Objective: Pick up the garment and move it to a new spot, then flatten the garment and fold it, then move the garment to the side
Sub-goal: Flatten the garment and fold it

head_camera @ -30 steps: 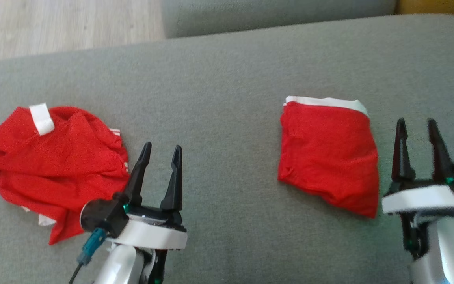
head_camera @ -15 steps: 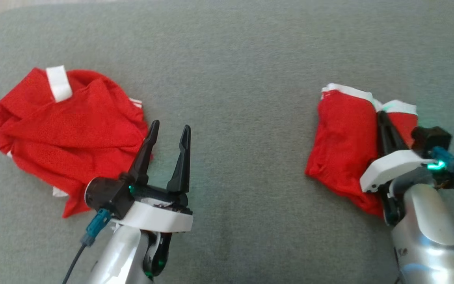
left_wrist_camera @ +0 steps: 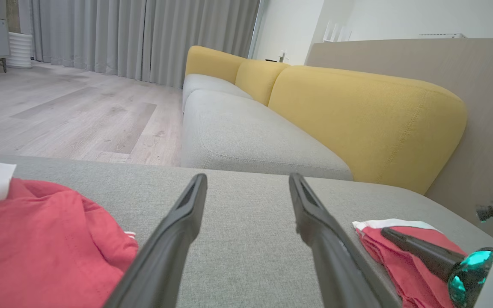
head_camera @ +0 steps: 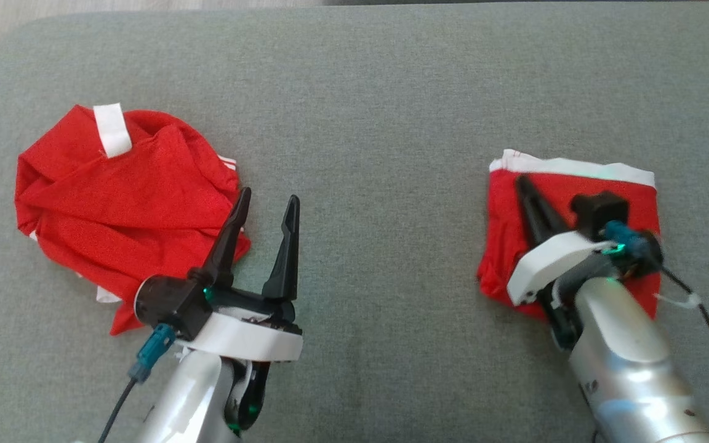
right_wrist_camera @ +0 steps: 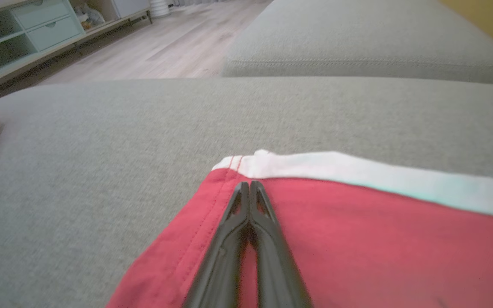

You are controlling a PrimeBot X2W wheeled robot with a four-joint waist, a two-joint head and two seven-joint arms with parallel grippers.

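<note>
A folded red garment [head_camera: 502,234] with a white band along its far edge lies on the right of the grey cushion. My right gripper [head_camera: 522,182] is shut and rests flat on top of it, tips near its far left corner. The right wrist view has the closed tips [right_wrist_camera: 250,185] just short of the white band [right_wrist_camera: 357,171], with nothing visibly pinched. A second red garment [head_camera: 127,203], crumpled, with a white tab, lies at the left. My left gripper [head_camera: 269,195] is open and empty just right of it, above the cushion.
The grey cushion [head_camera: 360,123] ends at a rounded far left corner, with wooden floor [left_wrist_camera: 58,107] beyond. Another grey seat [left_wrist_camera: 246,137] with yellow backrests [left_wrist_camera: 357,115] stands behind. A low cabinet [right_wrist_camera: 24,30] is across the floor.
My right gripper has gone from open beside the folded garment to shut on top of it, and the garment's parted white edge lies flat again. The head camera has tilted down. The left gripper stays open.
</note>
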